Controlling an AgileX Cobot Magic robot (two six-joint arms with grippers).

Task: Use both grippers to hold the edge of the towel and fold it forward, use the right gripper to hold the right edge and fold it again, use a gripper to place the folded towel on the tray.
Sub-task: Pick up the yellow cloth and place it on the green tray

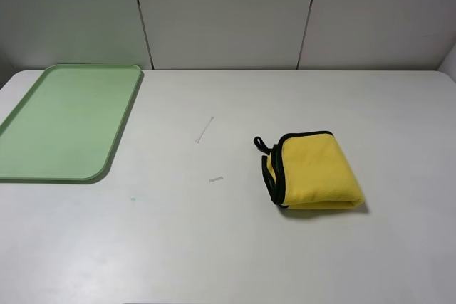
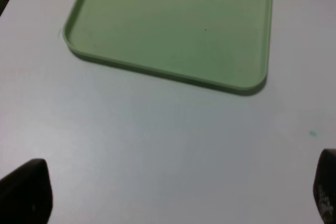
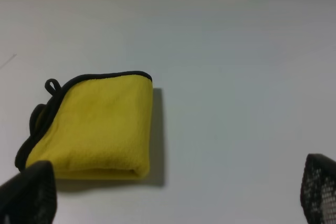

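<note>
I saw the soft yellow towel (image 1: pixel 313 172) folded into a plump, black-hemmed pad, right of centre on the smooth white desk (image 1: pixel 214 247), with the flat green plastic tray (image 1: pixel 64 122) far left. My left end effector (image 2: pixel 173 192) and right end effector (image 3: pixel 173 192) stood apart, empty.

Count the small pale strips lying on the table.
2: the long strip farther back, the short strip nearer the camera, both between tray and towel. No more show.

Tray (image 1: pixel 64 119), upper left of overhead frame: its lower-left corner is cut by the left edge. Pale slivers (image 1: pixel 204 129) mid-frame: too small to identify. Left gripper (image 2: pixel 173 192), right gripper (image 3: pixel 170 192): only blurred dark fingertips (image 2: pixel 23 192) show, cropped by the frame.
</note>
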